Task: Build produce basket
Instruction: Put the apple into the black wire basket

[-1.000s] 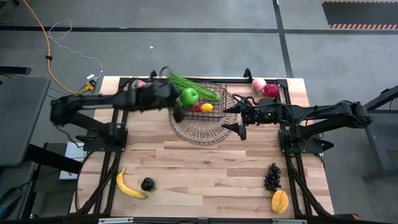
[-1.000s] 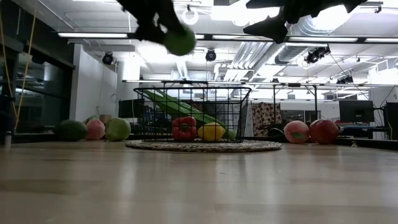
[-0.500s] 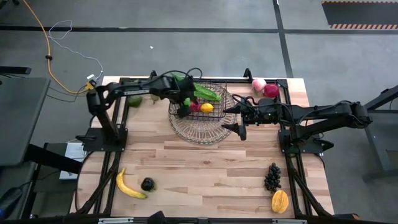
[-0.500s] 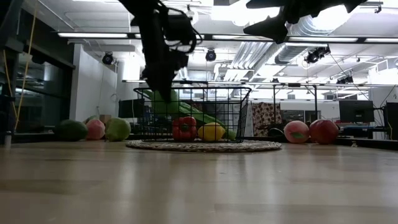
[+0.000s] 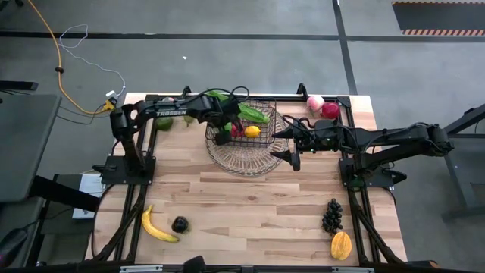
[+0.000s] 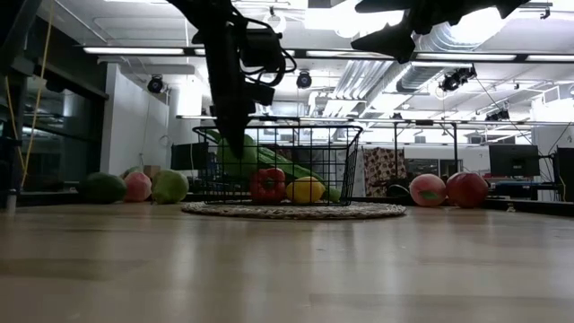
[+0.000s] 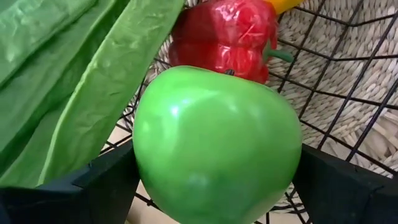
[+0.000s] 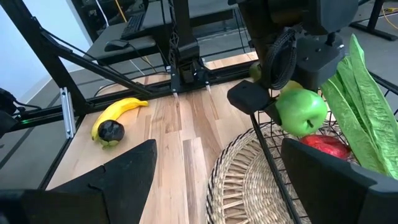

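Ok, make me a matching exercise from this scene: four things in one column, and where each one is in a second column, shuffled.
Things:
1. green apple
2. banana
3. dark grapes
4. red pepper

Places:
A. lying in the basket
B. near table edge, left arm's side
C. held in the left gripper
D. near table edge, right arm's side

Pairs: 1-C, 2-B, 3-D, 4-A

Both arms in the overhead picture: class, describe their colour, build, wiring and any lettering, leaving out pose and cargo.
Both arms are dark, near black, built of slim jointed links. The left arm carries small white lettering along one link, and black cables loop above the left gripper. The right arm has dark cabling along it, and the right gripper ends in two tapering black fingers.
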Controlling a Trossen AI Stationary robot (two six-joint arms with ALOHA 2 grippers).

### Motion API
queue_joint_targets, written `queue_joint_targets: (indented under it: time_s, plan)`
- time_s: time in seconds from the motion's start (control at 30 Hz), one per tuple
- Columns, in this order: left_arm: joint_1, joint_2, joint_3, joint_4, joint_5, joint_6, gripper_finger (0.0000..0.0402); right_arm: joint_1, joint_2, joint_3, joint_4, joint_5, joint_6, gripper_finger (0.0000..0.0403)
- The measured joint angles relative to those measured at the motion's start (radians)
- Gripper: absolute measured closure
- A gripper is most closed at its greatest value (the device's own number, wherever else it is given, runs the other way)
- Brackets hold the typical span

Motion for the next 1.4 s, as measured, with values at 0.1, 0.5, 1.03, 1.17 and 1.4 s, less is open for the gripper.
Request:
queue_joint_targets:
  time_s: [0.1,0.5,1.03,1.17,1.4]
  plan:
    - [0.0,0.0,0.0,0.0,0.006,0.029,0.0044,0.0,0.0,0.0,0.0,0.0,0.0,0.0068]
    - [0.0,-0.01,0.0,-0.013,0.007,0.027,0.0008,0.0,0.0,0.0,0.0,0.0,0.0,0.0068]
    - [-0.006,-0.078,0.0,-0.001,0.019,0.023,0.0005,0.0,0.0,0.0,0.0,0.0,0.0,0.0068]
    - [-0.011,-0.067,-0.002,0.004,0.031,0.029,0.0007,0.0,0.0,0.0,0.0,0.0,0.0,0.0068]
    - [-0.007,-0.063,-0.007,0.011,0.034,0.03,0.0002,0.0,0.0,0.0,0.0,0.0,0.0,0.0068]
